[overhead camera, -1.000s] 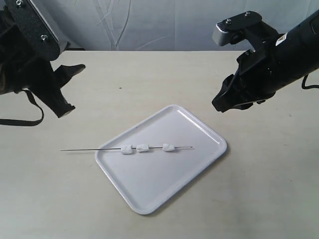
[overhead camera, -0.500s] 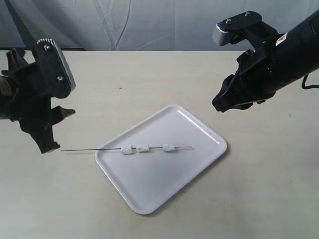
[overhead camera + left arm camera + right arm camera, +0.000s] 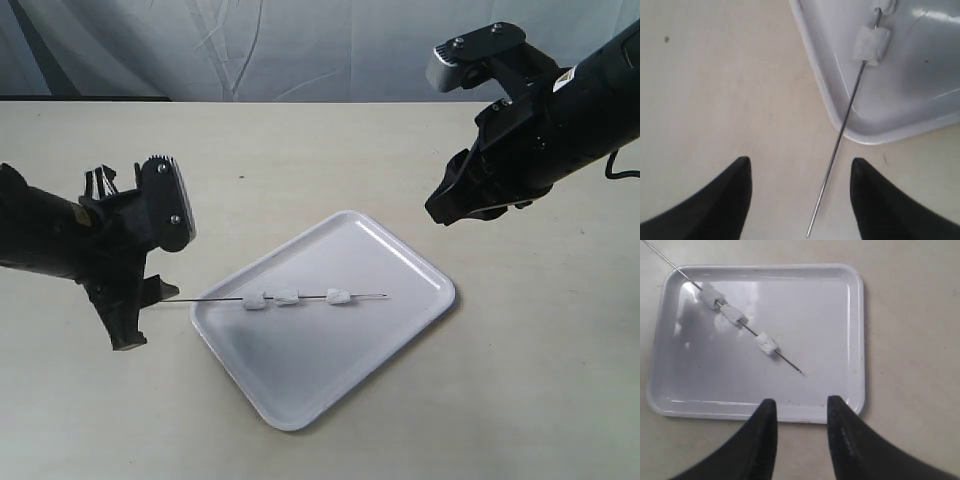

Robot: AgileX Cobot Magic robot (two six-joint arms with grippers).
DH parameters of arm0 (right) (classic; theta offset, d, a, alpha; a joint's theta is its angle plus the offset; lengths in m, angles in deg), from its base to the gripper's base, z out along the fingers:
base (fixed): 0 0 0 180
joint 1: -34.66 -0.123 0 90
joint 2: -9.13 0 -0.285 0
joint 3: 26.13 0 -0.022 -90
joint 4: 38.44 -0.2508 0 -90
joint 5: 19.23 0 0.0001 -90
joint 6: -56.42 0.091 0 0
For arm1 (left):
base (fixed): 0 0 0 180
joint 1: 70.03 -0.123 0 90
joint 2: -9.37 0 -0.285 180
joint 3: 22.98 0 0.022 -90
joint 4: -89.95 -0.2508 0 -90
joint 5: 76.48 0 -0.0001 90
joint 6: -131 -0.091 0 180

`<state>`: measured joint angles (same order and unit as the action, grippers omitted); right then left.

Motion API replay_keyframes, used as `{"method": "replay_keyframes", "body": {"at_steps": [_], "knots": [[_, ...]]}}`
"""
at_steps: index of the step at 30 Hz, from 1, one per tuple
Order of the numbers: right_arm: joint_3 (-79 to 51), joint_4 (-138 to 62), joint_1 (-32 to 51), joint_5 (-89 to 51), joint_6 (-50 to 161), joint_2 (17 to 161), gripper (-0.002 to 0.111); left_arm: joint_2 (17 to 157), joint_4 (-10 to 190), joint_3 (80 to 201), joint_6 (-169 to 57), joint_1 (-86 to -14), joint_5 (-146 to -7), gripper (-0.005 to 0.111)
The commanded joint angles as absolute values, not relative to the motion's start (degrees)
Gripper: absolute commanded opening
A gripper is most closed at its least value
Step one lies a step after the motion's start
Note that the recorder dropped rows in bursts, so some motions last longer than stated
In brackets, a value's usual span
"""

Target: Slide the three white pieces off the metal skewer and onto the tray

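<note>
Left gripper point(image 3: 799, 161) spread wide astride metal skewer point(image 3: 839, 140) end, seemingly not touching; right gripper point(image 3: 802, 400) parted, empty.

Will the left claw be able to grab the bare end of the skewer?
Probably yes. The left claw is open, and the skewer's bare end pokes out past the tray, lined up between the claw's fingers in the left wrist view. Nothing blocks it.

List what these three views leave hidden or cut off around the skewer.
Exterior view: the metal skewer's bare end is hidden behind the left gripper.
Left wrist view: one white piece shows whole, a second is cut by the frame edge, the third is out of frame.
Right wrist view: the skewer's bare end runs off the frame.
</note>
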<state>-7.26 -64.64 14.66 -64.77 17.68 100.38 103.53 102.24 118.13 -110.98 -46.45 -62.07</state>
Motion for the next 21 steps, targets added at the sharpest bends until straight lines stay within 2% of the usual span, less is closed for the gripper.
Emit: {"method": "replay_keyframes", "body": {"at_steps": [1,8,21], "knots": [[-7.6,-65.1,14.6,-64.2,17.4,100.5,0.033,108.2,102.6,119.4,-111.2,-45.9,-61.5,0.056],[-7.6,-65.1,14.6,-63.4,17.4,100.5,0.033,112.9,98.4,123.7,-111.7,-45.9,-53.9,0.054],[-7.6,-65.1,14.6,-62.8,17.4,100.5,0.033,116.8,95.7,124.1,-112.2,-45.9,-54.8,0.054]]}}
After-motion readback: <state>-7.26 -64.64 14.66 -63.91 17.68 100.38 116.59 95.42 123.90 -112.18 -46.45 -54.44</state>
